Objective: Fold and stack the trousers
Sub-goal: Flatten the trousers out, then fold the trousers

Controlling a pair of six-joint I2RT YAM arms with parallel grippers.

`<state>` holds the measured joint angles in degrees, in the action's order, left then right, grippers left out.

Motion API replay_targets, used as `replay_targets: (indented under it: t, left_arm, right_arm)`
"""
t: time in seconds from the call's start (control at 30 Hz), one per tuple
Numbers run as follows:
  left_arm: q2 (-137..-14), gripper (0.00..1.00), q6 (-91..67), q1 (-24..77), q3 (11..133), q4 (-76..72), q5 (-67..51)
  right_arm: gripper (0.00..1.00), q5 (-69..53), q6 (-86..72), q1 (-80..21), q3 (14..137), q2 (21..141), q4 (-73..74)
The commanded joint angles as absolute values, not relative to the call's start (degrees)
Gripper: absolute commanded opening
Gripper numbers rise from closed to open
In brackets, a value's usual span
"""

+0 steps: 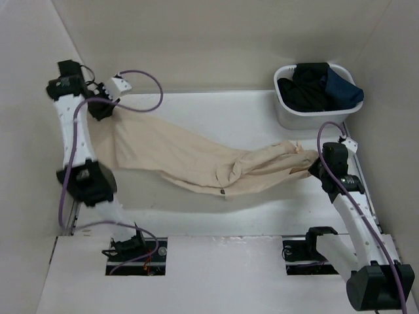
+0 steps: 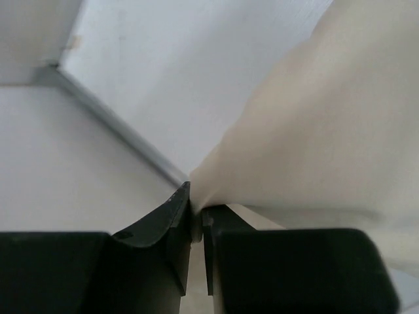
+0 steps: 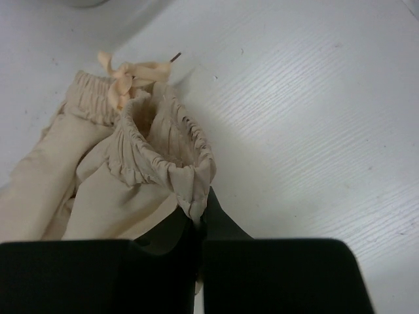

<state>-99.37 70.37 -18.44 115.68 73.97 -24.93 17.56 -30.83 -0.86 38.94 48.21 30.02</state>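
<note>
Left tool [image 2: 195, 209]: fingers pressed nearly together with only a sliver between them, pinching a thin edge of the trousers [image 1: 196, 163]. In the wrist view the beige cloth fans out up and to the right from the pinch.
Right tool [image 3: 198, 209]: jaws closed on the gathered waistband [image 3: 170, 150], which stands up in a ruffled loop directly ahead of the tips.
Trousers: strung between the two tools, with the leg end at the left tool and the waist end at the right tool. The middle sags low over the counter [image 1: 216, 111] (whether it rests there cannot be told).
Drawstring [image 3: 124, 78]: a knotted beige tie at the far side of the waistband, beyond the right tool's tips and to their left.
Label [image 1: 223, 191]: a small dark mark on the trousers' near edge, between the tools and closer to the right one.
Basket [image 1: 308, 118]: white, on the counter beyond the right tool and not touching it.
Basket contents: a black garment [image 1: 308, 88] and, beside it, a navy garment [image 1: 344, 88].
</note>
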Motion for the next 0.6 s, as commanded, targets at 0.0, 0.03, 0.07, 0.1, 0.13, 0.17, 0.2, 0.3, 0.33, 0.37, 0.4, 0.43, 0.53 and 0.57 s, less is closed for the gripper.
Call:
replay_targets:
  t: [0.0,0.03,0.07,0.1,0.13,0.17,0.2,0.3,0.33,0.37,0.4,0.43,0.53,0.57]
  left_arm:
    - [-124.47,0.10,58.31,-16.22,127.37,99.76,-26.11]
    - [-130.98,0.14,54.70,-15.87,134.31,99.41,-26.19]
    - [-136.87,0.17,50.84,-15.69,141.69,98.62,-26.45]
    - [-141.37,0.21,46.19,-15.69,147.68,97.13,-26.63]
    - [-144.03,0.26,42.23,-15.69,151.66,94.77,-26.54]
    - [-144.40,0.30,39.40,-15.69,152.66,91.61,-26.19]
    - [-142.49,0.34,38.16,-15.69,150.40,88.28,-26.37]
    - [-128.20,0.46,38.75,-15.78,132.96,74.32,-26.02]
    - [-122.32,0.50,39.54,-15.95,126.10,69.13,-25.23]
    - [-116.86,0.53,40.77,-16.04,119.25,64.38,-23.66]
    - [-111.50,0.57,42.61,-16.22,112.13,59.81,-21.90]
    - [-106.75,0.60,45.32,-16.39,105.80,56.46,-20.06]
    - [-97.23,0.64,55.95,-17.35,89.43,54.14,-15.31]
    - [-95.55,0.63,59.81,-17.97,85.03,55.18,-14.07]
  right_arm:
    - [0.01,19.07,-28.21,-1.36,40.60,50.27,27.69]
    - [0.01,19.07,-28.21,-1.62,40.69,50.80,27.42]
    - [0.01,19.07,-28.30,-2.06,40.95,51.32,27.42]
    - [0.01,19.16,-28.47,-2.59,41.48,51.68,27.68]
    - [0.01,19.25,-28.65,-3.20,41.92,51.77,27.95]
    - [0.01,19.42,-28.83,-4.08,42.36,51.77,28.38]
    - [0.01,19.86,-29.09,-4.87,42.89,51.77,28.91]
    - [0.02,21.00,-29.09,-7.42,43.51,52.12,29.97]
    - [0.02,21.44,-29.09,-8.21,43.59,52.29,30.06]
    - [0.02,21.71,-29.18,-8.91,43.51,52.47,29.97]
    - [0.02,21.97,-29.27,-9.44,43.33,52.64,29.62]
    - [0.02,21.97,-29.62,-9.88,43.16,52.91,29.45]
    - [0.02,21.27,-30.15,-9.98,43.50,54.14,29.18]
    - [0.02,21.18,-29.89,-10.15,43.85,54.58,29.09]
